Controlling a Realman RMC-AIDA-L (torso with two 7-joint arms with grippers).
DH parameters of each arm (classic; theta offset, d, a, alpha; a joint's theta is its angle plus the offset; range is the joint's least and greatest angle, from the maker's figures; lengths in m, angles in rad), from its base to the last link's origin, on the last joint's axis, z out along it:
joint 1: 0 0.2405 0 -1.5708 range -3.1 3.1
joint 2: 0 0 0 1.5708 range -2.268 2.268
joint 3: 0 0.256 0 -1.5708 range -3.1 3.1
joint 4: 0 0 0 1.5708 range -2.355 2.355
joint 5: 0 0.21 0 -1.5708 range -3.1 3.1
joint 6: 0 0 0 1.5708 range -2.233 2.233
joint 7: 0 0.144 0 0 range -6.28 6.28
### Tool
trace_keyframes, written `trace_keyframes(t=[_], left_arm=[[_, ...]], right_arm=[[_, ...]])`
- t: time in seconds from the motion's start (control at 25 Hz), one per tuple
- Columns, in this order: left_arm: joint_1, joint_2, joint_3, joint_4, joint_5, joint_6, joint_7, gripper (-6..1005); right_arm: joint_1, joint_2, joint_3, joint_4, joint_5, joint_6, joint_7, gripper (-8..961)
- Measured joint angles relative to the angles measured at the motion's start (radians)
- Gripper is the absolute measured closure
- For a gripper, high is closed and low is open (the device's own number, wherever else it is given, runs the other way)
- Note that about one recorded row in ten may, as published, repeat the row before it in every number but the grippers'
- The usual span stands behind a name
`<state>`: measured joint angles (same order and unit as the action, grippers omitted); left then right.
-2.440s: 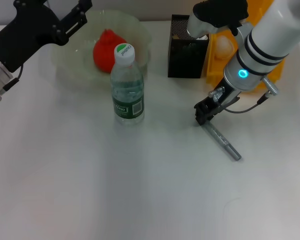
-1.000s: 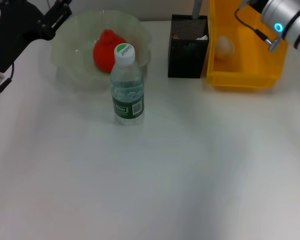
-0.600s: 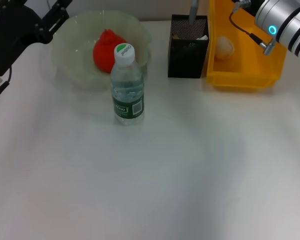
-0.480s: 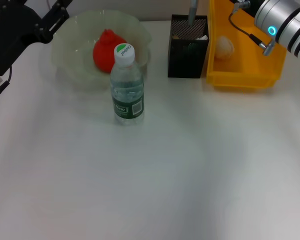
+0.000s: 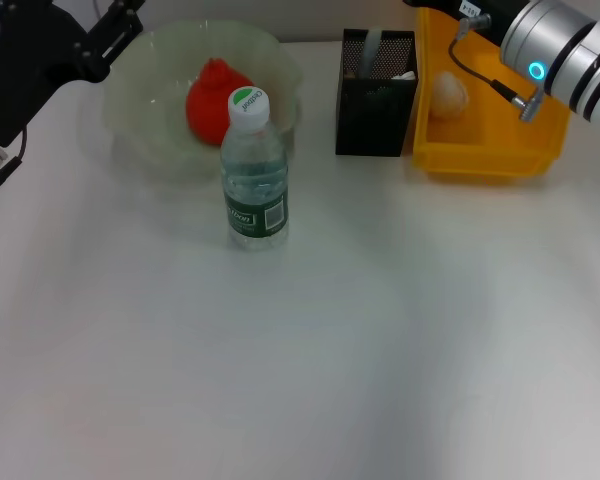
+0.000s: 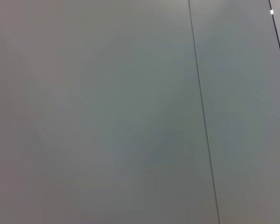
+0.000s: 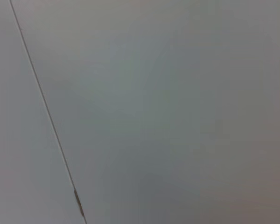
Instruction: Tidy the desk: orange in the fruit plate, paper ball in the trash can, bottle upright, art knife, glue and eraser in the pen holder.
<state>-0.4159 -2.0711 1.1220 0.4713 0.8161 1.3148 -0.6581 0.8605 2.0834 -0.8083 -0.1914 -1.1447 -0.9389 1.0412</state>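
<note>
The orange [image 5: 212,98] lies in the pale-green fruit plate [image 5: 140,140] at the back left. In front of the plate the bottle [image 5: 254,180] stands upright. A grey art knife [image 5: 372,45] leans inside the black mesh pen holder [image 5: 376,110]. The paper ball [image 5: 448,92] rests in the yellow trash can [image 5: 480,150]. My right gripper [image 5: 460,8] is at the top edge, above the trash can and beside the holder, mostly cut off. My left gripper [image 5: 115,22] hangs at the back left, over the plate's far rim. The glue and eraser are out of view. Both wrist views show only a plain grey surface.
The white desk [image 5: 330,350] stretches bare in front of the bottle and the containers. The pen holder and the trash can stand side by side, touching. My right forearm [image 5: 565,50] crosses above the trash can's back right corner.
The art knife went from the table into the pen holder, then dropped lower and now leans there. My right arm rose to the top right; my left arm barely moved.
</note>
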Motion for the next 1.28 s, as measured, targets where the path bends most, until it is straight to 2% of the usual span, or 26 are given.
trace_keyframes(t=[0.16, 0.32, 0.4, 0.44, 0.48, 0.56, 0.6, 0.68, 0.72, 0.76, 0.8, 0.92, 1.04, 1.08, 1.12, 1.28], left_arm=[[-0.004, 0.0, 0.0, 0.0, 0.0, 0.0, -0.004, 333], [-0.005, 0.002, 0.0, 0.001, 0.001, -0.001, -0.017, 332], [-0.007, 0.006, 0.003, 0.003, 0.007, -0.002, -0.048, 332], [-0.009, 0.022, 0.006, 0.005, 0.031, 0.006, -0.099, 332], [-0.009, 0.022, 0.006, 0.005, 0.031, 0.006, -0.099, 332], [-0.01, 0.053, 0.008, 0.01, 0.078, 0.037, -0.17, 332], [-0.009, 0.077, 0.005, 0.018, 0.116, 0.069, -0.221, 331], [-0.006, 0.106, 0.001, 0.035, 0.166, 0.114, -0.284, 331], [-0.003, 0.129, -0.003, 0.054, 0.208, 0.15, -0.337, 330], [-0.003, 0.129, -0.003, 0.054, 0.208, 0.15, -0.337, 330], [0.002, 0.177, -0.006, 0.1, 0.302, 0.226, -0.452, 330], [0.003, 0.21, -0.027, 0.143, 0.402, 0.308, -0.542, 328], [-0.004, 0.217, -0.086, 0.173, 0.518, 0.387, -0.606, 327], [-0.004, 0.217, -0.086, 0.173, 0.518, 0.387, -0.606, 327], [-0.016, 0.212, -0.12, 0.176, 0.596, 0.436, -0.641, 327], [-0.032, 0.201, -0.127, 0.175, 0.689, 0.453, -0.702, 326]], right_arm=[[-0.025, 0.001, -0.002, -0.009, 0.0, -0.059, -0.005, 435], [-0.109, 0.002, -0.002, -0.064, 0.006, -0.248, -0.028, 346], [-0.157, 0.001, -0.001, -0.099, 0.009, -0.359, -0.035, 344], [-0.181, 0.0, -0.001, -0.119, 0.008, -0.411, -0.035, 344], [-0.205, -0.001, -0.001, -0.141, 0.005, -0.46, -0.028, 343], [-0.252, -0.005, -0.016, -0.205, -0.014, -0.542, 0.02, 341], [-0.27, -0.007, -0.026, -0.24, -0.027, -0.566, 0.048, 340], [-0.302, -0.015, -0.054, -0.333, -0.099, -0.604, 0.166, 339], [-0.311, -0.02, -0.064, -0.383, -0.148, -0.614, 0.235, 338], [-0.314, -0.023, -0.071, -0.423, -0.193, -0.621, 0.291, 337], [-0.315, -0.027, -0.075, -0.464, -0.25, -0.629, 0.354, 337], [-0.288, -0.033, -0.08, -0.543, -0.423, -0.657, 0.503, 308], [-0.219, -0.049, -0.099, -0.542, -0.606, -0.733, 0.593, 228], [-0.203, -0.048, -0.102, -0.531, -0.631, -0.75, 0.596, 201], [-0.194, -0.045, -0.106, -0.526, -0.647, -0.759, 0.598, 174], [-0.202, -0.02, -0.115, -0.541, -0.67, -0.759, 0.581, 137]])
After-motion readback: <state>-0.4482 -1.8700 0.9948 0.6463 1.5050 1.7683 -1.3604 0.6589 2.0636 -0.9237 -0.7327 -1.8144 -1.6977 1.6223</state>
